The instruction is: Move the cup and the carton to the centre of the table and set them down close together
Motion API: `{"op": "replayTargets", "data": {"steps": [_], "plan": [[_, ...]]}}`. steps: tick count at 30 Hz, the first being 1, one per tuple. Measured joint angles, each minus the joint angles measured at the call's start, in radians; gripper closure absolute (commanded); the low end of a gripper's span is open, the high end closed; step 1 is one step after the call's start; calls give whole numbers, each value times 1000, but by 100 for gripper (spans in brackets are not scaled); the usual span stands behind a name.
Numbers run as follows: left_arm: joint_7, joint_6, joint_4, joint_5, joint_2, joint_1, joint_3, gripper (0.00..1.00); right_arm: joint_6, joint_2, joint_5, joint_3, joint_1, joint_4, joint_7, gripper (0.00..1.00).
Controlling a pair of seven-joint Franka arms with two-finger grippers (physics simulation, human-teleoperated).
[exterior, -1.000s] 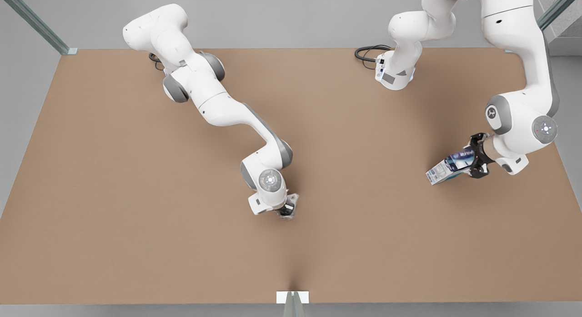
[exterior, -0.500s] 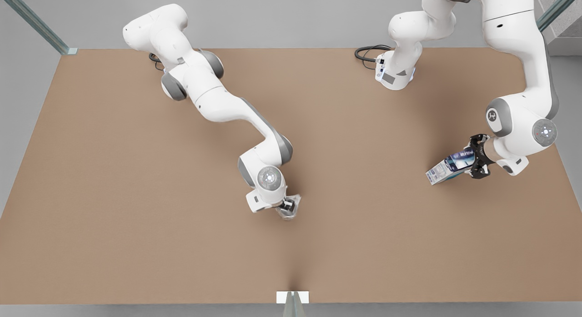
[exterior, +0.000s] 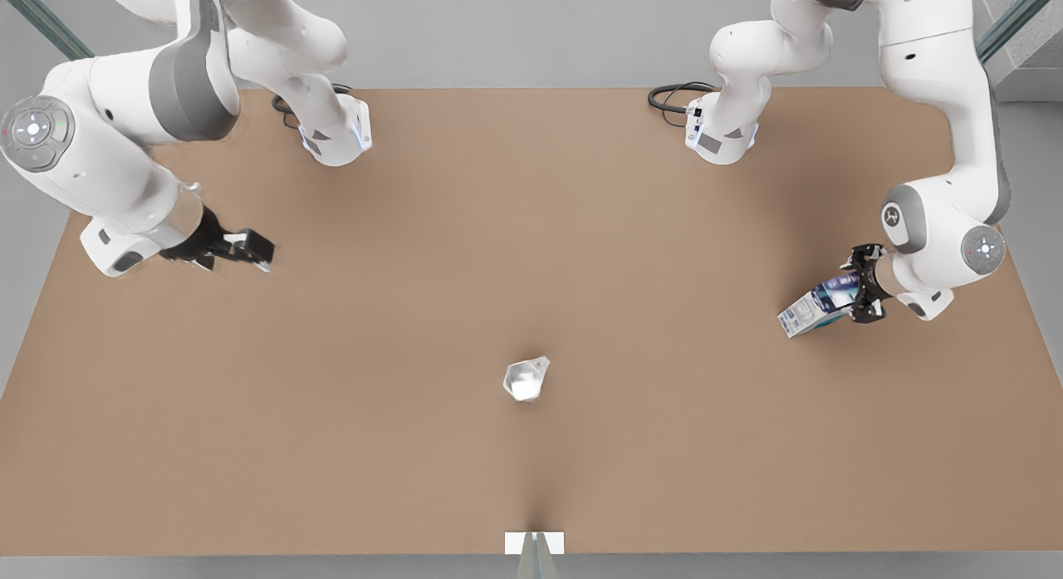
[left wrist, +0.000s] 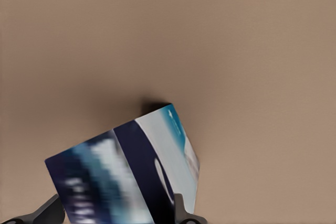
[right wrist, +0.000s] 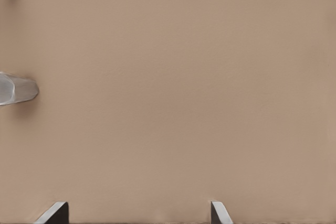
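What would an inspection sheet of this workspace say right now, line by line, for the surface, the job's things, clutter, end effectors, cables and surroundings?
Surface: the table, plain light brown, flat.
Cup: the cup stands free near the table's middle, nothing gripping it.
Carton: the carton is tilted, near the front view's right edge, far from the cup.
Clutter: nothing seen.
Left end effector: the left end effector is shut on the carton's end.
Right end effector: the right end effector is open and holds nothing, at the front view's left, apart from the cup.
Cables: a black cable loops beside one arm base at the far edge.
Surroundings: grey floor, metal frame posts at the far corners.
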Motion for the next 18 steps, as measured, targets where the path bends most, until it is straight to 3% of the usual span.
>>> {"op": "replayTargets", "data": {"steps": [1,3,7,8,9,15,17,18], "plan": [[0,0,1,0,10,-1,0,0,-6,1,5,0,17,-13,-9,0],[0,2,2,-1,21,0,-1,0,221,-152,0,1,-23,-308,-177,0],[1,6,2,-1,28,0,-1,0,191,-154,2,-6,-146,-237,-175,0],[1,6,2,-1,28,-1,-1,10,187,-154,-12,-1,-173,-217,-179,0],[1,8,2,-1,28,-1,-2,12,181,-151,-53,1,-186,-211,-177,0],[1,12,3,-4,42,0,-1,12,185,-97,-22,0,-176,-183,-175,0],[0,13,3,-7,42,-1,-1,38,182,-88,-2,0,-110,-186,-174,0],[3,15,3,-13,42,0,-1,40,183,-80,-2,1,-65,-184,-175,0]]}}
